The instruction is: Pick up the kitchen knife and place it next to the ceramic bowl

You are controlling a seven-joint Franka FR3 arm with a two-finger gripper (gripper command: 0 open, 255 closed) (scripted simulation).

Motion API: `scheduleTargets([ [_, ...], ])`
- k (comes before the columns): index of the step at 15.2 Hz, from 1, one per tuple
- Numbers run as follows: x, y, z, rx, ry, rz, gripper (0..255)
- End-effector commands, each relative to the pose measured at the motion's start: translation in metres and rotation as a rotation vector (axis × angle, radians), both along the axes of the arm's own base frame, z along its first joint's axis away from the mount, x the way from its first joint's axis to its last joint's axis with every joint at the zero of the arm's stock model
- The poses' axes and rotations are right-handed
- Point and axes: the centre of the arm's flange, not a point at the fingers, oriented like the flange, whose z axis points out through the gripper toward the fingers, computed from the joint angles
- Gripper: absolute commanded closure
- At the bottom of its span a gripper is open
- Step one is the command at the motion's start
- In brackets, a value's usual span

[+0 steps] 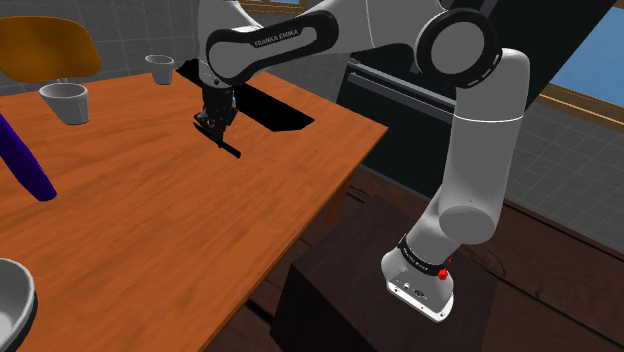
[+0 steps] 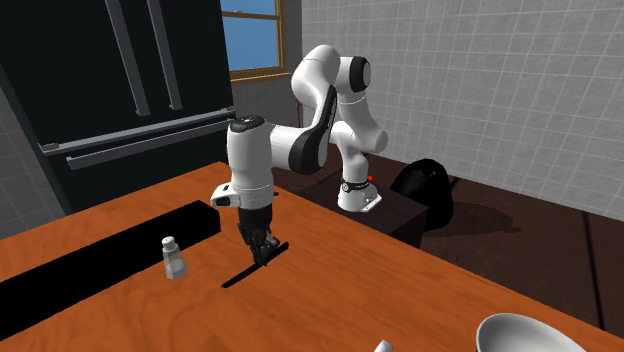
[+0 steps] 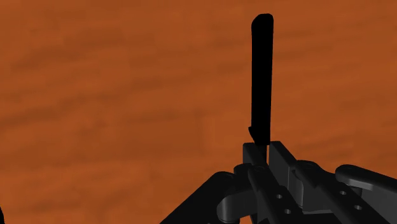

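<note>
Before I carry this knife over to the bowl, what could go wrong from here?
1. The fingers clasp the black knife near its middle, so both ends overhang; it may pivot or slip in transit.
2. The small shaker stands near the knife; swinging a free end could knock it over.
3. The white bowl sits far across the table, so it is a long carry; moving slowly seems wise.

- Bare surface (image 1: 200, 230) lies open from the pincer (image 1: 213, 126), which clasps the knife (image 3: 261, 76), toward the white bowl (image 1: 12, 300).
- A long black block (image 2: 110, 250) and a shaker (image 2: 174, 258) stand near the pincer.
- A near cup (image 1: 64, 101), a far cup (image 1: 160, 68) and a purple object (image 1: 28, 162) stand well apart from it.
</note>
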Motion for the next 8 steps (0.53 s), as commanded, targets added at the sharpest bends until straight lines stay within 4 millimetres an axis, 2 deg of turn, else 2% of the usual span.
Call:
scheduleTargets([
  [1,0.0,0.0,0.01,0.0,0.0,0.0,255],
  [8,0.0,0.0,0.047,0.0,0.0,0.0,255],
])
